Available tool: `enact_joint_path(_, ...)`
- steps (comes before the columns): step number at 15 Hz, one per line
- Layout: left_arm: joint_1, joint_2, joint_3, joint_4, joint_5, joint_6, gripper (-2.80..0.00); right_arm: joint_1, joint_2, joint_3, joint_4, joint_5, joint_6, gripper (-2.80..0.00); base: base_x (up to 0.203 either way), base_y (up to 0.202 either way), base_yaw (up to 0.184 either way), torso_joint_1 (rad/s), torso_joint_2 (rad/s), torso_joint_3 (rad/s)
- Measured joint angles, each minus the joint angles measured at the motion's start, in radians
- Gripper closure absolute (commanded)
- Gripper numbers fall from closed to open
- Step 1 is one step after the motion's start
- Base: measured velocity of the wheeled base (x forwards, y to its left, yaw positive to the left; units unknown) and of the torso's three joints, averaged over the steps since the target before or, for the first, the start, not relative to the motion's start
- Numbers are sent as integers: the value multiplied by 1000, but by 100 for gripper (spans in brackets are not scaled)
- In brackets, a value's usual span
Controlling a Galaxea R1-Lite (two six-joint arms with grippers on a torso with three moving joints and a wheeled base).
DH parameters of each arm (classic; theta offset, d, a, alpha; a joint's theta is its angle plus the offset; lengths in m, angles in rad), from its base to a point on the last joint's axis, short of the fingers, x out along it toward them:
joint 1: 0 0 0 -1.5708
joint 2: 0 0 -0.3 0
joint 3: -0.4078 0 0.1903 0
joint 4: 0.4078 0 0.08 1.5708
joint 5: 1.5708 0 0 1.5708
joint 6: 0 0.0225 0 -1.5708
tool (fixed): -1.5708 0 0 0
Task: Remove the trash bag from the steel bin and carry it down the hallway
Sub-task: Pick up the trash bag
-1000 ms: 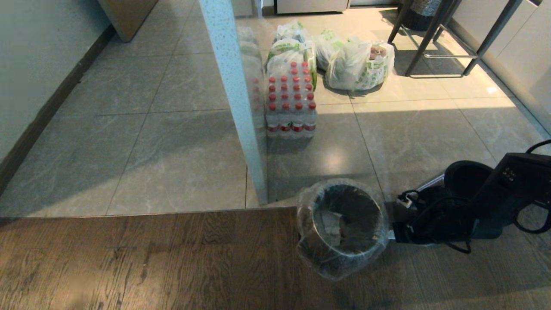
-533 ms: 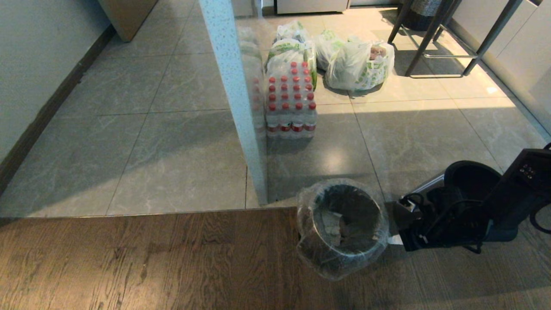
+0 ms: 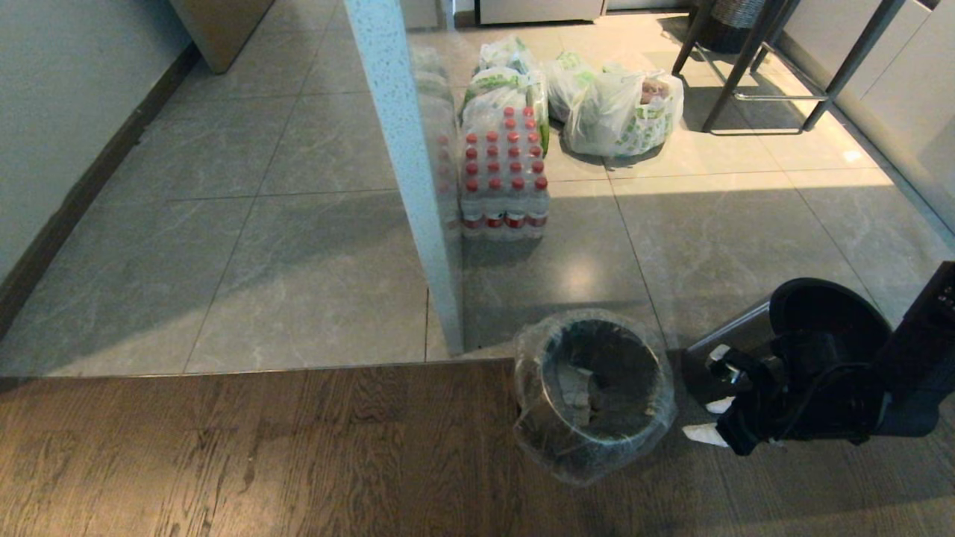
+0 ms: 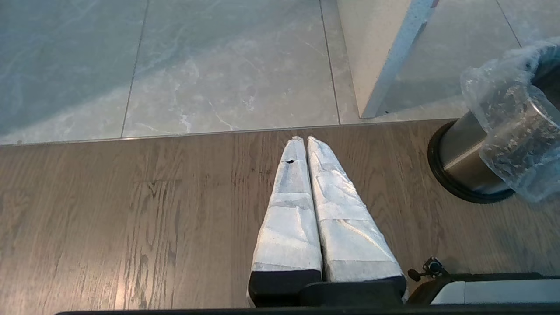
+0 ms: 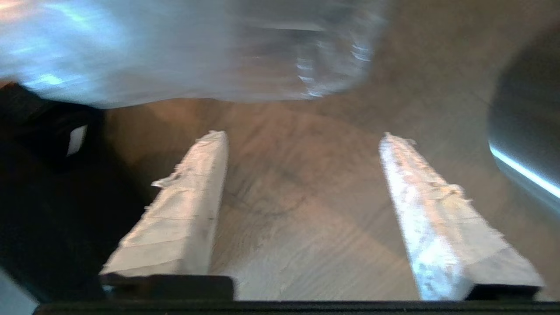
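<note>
Beside steel bin [image 3: 593, 418] w/ trash bag [image 3: 537, 447]: right hand [image 3: 712, 421] spread, empty.

My fingers [image 5: 192, 210] are showing white, wrapped in crinkled tape. The trash bag [image 3: 656, 373] is looking clear and greyish over the brushed-steel bin [image 4: 459, 157], whose foot ring is showing black. The floorboards [image 3: 261, 447] are running brown with dark grain; the tiles [image 3: 298, 261] are lying grey, veined pale. Bottle caps [image 3: 503, 160] are glowing red; grocery bags [image 3: 619, 112] are showing white with green print.
</note>
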Motion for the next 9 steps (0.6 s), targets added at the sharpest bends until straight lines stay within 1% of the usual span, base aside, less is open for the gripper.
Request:
enact_joint_path(3,0,0,0,0,0,0,0,-12,-11,43,16,69,-87,-280,0,0,0,0,0,0)
enact_joint_path(5,0,0,0,0,0,0,0,-13,-25,55,43,126,-91,-280,0,0,0,0,0,0)
enact_joint_path(7,0,0,0,0,0,0,0,-14,-47,59,105,180,-92,-280,0,0,0,0,0,0)
enact_joint_path(9,0,0,0,0,0,0,0,-8,-59,59,129,230,-96,-280,0,0,0,0,0,0)
